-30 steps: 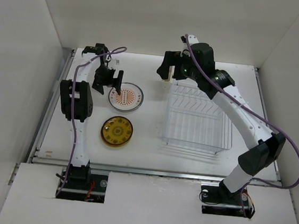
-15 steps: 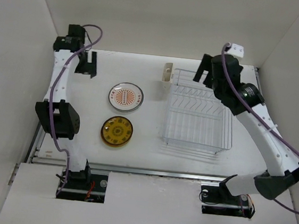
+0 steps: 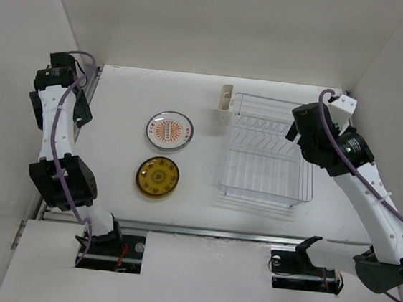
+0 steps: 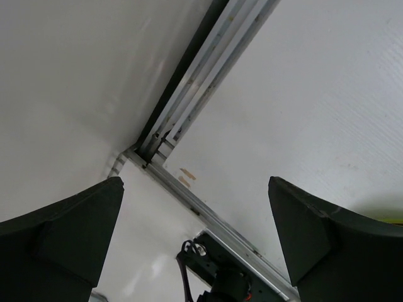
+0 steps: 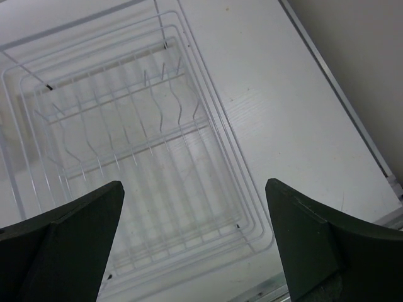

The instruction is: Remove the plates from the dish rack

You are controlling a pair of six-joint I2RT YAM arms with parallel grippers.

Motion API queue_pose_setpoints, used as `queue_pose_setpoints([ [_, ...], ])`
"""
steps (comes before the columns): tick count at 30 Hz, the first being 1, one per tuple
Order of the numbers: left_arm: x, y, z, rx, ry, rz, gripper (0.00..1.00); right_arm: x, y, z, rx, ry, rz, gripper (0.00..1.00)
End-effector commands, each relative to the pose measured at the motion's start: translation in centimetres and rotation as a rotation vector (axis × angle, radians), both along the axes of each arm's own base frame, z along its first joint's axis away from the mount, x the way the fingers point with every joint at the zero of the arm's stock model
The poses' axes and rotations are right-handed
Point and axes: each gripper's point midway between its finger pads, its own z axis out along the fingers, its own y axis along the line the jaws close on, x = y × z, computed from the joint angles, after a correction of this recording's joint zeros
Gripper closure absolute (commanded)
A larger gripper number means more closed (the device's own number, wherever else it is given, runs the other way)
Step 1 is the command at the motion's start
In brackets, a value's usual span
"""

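The rack [image 3: 267, 158] stands on the counter [image 3: 196, 201] at 3 o'clock from its middle, with a cream cup holder [image 3: 226, 99] on the rack's 11 o'clock corner. Two plates lie flat on the counter at 9 o'clock from the rack, well apart from it. They are the sunburst plate [image 3: 170, 131] and, near it at its 6 o'clock, the amber plate [image 3: 158, 177]. The right arm [image 3: 369, 197] holds the right jaws wide open and gripping nothing, above the rack's 2 o'clock part. The left arm [image 3: 56, 128] is at the counter's 9 o'clock edge, its left jaws also wide open and gripping nothing.
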Motion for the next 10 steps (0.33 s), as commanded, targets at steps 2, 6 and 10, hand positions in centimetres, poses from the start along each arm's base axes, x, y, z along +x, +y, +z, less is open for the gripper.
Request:
queue_pose_setpoints([
  [2, -2.1, -0.2, 1.6, 0.038, -0.023, 0.008, 0.00, -2.8, -1.1, -0.6, 0.047, 0.041, -0.039, 0.00],
  [6, -3.1, -0.7, 2.2, 0.046, -0.054, -0.010, 0.00, -4.1, -1.5, -0.5, 0.079, 0.039, -0.036, 0.00],
  [10, -3.9, -1.3, 2.2, 0.031, -0.071, -0.039, 0.00, -5.6, -1.7, 0.1, 0.144, 0.002, -0.013, 0.00],
])
